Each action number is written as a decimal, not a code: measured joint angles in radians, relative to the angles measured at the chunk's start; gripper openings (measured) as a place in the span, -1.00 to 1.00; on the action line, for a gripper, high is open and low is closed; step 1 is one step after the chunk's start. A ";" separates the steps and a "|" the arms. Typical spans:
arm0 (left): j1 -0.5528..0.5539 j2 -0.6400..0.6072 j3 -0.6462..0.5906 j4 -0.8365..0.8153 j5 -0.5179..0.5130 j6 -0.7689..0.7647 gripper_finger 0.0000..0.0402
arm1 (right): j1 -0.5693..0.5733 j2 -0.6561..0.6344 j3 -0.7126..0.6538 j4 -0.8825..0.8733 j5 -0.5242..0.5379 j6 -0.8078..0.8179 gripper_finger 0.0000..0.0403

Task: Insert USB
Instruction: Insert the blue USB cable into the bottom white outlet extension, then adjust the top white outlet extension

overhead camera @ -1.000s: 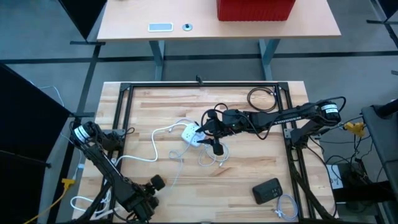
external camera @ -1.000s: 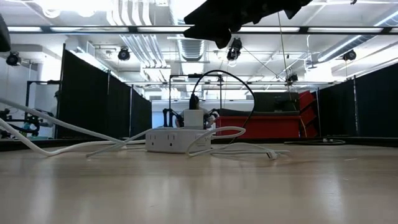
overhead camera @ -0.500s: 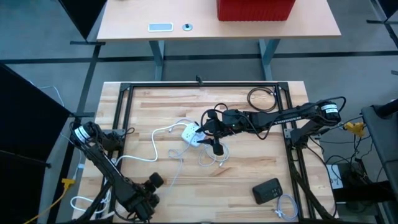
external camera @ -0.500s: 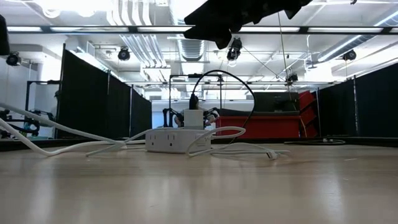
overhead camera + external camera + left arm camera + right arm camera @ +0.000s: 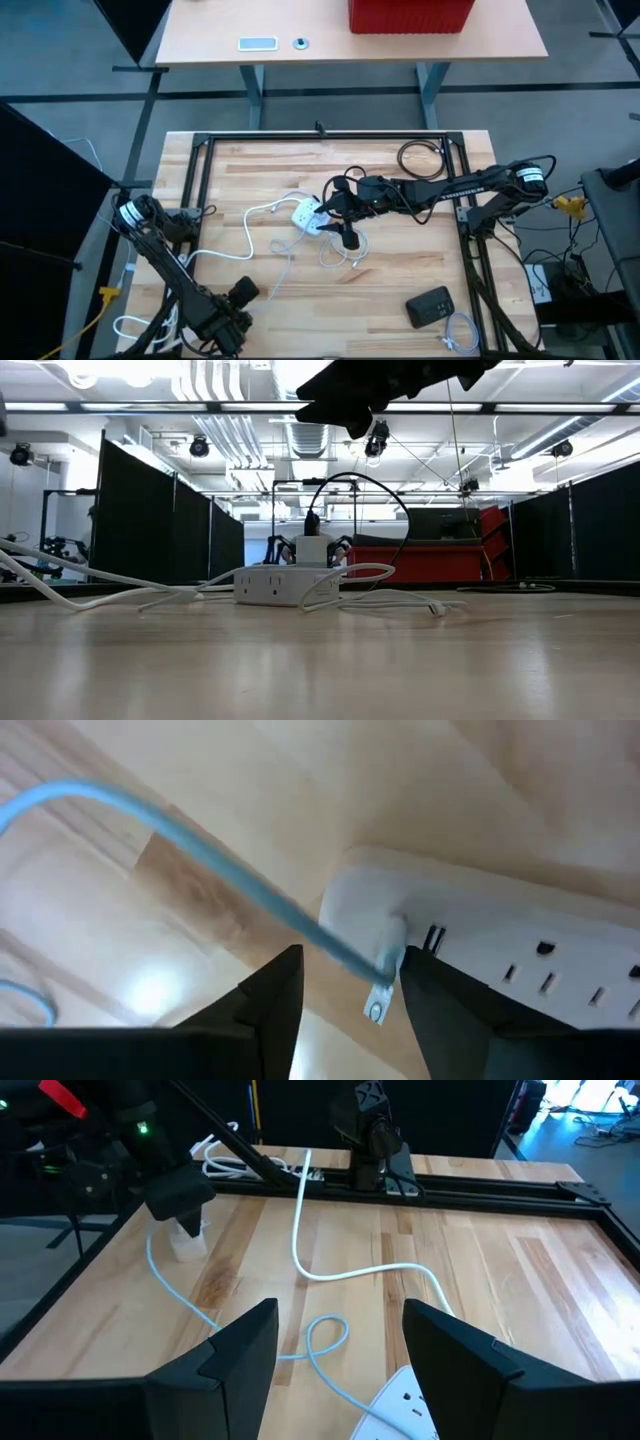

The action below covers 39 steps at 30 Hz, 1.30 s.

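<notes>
**Left tool shuffles along the front edge**

Left tool (image 5: 347, 970) has nudged slightly at the worktop's (image 5: 400, 290) front-left corner, so not much room there. Its fingers are spread, with the pale blue USB cable (image 5: 200, 845) loose between them and its plug at a white power strip (image 5: 480, 930). Can't tell if it's seated. Right tool (image 5: 335, 1340) hangs released over the power strip (image 5: 307, 215) mid-worktop, with open wood all around it.

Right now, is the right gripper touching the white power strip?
Apart. The low view shows the right gripper hanging well above the white power strip, with the room behind visible between them.
</notes>
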 joint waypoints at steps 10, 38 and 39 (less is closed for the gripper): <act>0.001 -0.003 0.066 -0.093 0.048 -0.009 -0.08 | 0.000 0.000 0.000 0.000 0.000 -0.001 -0.01; 0.646 -0.450 -0.478 0.894 -0.306 -0.246 -0.49 | 0.040 0.011 -0.001 -0.217 -0.078 0.030 -0.01; 0.672 -0.435 -0.480 0.908 -0.299 -0.255 -0.48 | 0.039 0.011 -0.001 -0.227 -0.076 0.032 -0.01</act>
